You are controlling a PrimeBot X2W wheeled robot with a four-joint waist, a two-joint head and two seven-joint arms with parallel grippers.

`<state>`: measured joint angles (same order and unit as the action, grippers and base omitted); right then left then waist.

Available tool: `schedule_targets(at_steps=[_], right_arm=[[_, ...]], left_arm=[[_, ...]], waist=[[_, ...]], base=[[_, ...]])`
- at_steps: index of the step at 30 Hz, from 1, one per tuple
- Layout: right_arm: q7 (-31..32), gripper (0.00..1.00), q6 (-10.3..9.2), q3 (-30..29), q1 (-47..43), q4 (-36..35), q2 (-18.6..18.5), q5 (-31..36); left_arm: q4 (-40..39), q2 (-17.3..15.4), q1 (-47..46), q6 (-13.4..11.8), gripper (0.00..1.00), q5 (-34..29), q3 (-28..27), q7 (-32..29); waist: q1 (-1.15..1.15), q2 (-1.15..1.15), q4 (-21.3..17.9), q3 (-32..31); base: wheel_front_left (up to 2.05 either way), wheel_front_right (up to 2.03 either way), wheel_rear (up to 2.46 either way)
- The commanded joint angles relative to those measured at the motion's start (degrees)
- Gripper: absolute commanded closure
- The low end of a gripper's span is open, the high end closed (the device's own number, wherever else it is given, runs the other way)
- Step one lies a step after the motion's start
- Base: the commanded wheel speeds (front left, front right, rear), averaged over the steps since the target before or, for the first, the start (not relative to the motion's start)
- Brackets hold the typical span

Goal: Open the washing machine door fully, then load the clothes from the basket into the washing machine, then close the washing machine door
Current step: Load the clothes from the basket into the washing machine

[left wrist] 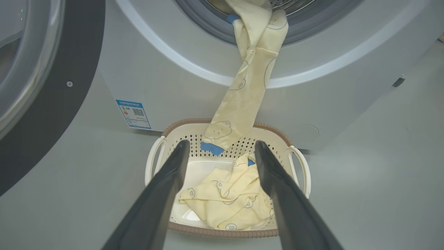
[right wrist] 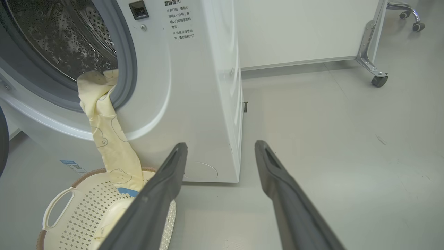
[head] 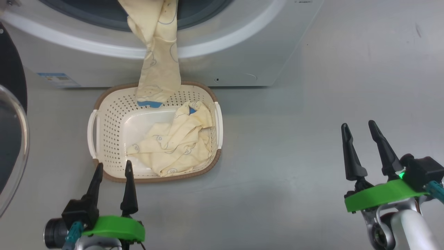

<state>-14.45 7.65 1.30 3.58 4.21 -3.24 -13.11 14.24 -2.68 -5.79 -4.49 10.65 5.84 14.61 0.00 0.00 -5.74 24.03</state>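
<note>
The washing machine door (head: 12, 146) stands swung open at the left edge of the head view, black ring and glass bowl facing out. The washing machine (head: 242, 52) sits on the grey floor (head: 295, 156), and the basket (head: 104, 132) is on the floor right against its front, below the opening.

The clothes are split between two places. One long garment (head: 158, 62) hangs out of the steel drum (right wrist: 69, 41) and over the grey gasket (right wrist: 129, 69). It runs down the white front panel, and its blue-patched end lies over the basket's back rim. A second garment (head: 177, 146) lies crumpled on the basket floor, toward the robot's right side of it.

The left end effector (head: 114, 164) hovers just in front of the basket's near rim, fingers spread wide and holding nothing. In its wrist view the fingers frame the crumpled garment. The right end effector (head: 358, 124) is well apart to the right over bare floor, also spread wide and empty, pointing past the machine's right side.

A blue sticker (left wrist: 133, 114) sits low on the machine's front, and a castor (right wrist: 378, 80) of a wheeled frame stands in the background.
</note>
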Motion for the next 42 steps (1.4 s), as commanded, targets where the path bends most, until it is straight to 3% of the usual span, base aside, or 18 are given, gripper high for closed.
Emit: schedule_targets(at_steps=[1, 13, 18, 29, 42], right_arm=[[-0.5, 0.0, -0.16, 1.3, 0.1, -1.7, -0.5, 0.1], [-0.5, 0.0, -0.16, 2.3, 2.7, -2.2, -0.4, -0.4], [-0.5, 0.0, -0.16, 2.7, 4.1, -2.2, -0.2, -0.6], [-0.5, 0.0, -0.16, 2.7, 6.6, -2.5, 0.1, -1.0], [-0.5, 0.0, -0.16, 2.8, 9.0, -3.6, -0.3, -0.9]], left_arm=[[-1.1, -0.3, -0.5, 0.4, 0.0, -0.7, -1.8, 0.4], [5.7, -0.8, -13.0, 2.7, 0.0, -2.6, -2.0, 0.4], [12.1, -1.3, -20.8, 3.4, 0.0, -3.5, -1.4, 0.4], [23.9, -3.4, -34.5, 3.1, 0.0, -3.2, -3.9, 0.4], [29.0, -5.6, -43.4, 3.3, 0.0, -4.5, -4.5, 0.4]], waist=[[0.0, 0.0, -0.2, 0.3], [0.0, 0.0, -3.4, 5.8], [0.0, 0.0, -4.8, 8.7], [0.0, 0.0, -7.3, 13.9], [0.0, 0.0, -8.4, 20.1]], base=[[0.0, 0.0, 0.0], [0.0, 0.0, 0.0], [0.0, 0.0, 0.0], [0.0, 0.0, 0.0], [0.0, 0.0, 0.0]])
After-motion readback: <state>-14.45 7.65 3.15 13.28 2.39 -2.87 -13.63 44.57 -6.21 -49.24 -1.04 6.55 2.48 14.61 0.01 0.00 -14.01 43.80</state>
